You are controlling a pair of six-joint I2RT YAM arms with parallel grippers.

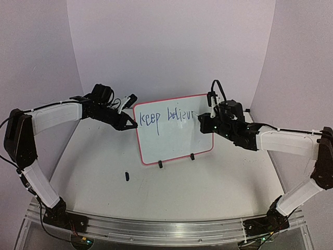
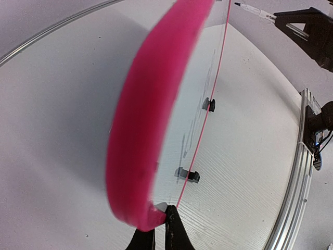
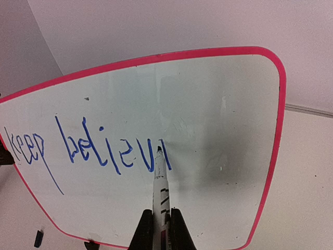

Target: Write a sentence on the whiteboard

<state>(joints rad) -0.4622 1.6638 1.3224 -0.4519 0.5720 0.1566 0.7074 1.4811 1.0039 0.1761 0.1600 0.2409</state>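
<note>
The whiteboard (image 1: 174, 140) stands upright on two black clip feet mid-table, white with a red border. Blue handwriting (image 1: 167, 117) on it reads "keep believ" plus one more stroke. My left gripper (image 1: 132, 125) is shut on the board's left edge (image 2: 151, 216), with the red border large and blurred in the left wrist view. My right gripper (image 1: 204, 119) is shut on a white marker (image 3: 159, 182). The marker's tip is just off the board at the end of the writing (image 3: 115, 151). The marker also shows in the left wrist view (image 2: 255, 9).
A small black cap (image 1: 126, 176) lies on the table in front of the board's left side. White walls close in behind and beside the table. An aluminium rail (image 1: 166, 229) runs along the near edge.
</note>
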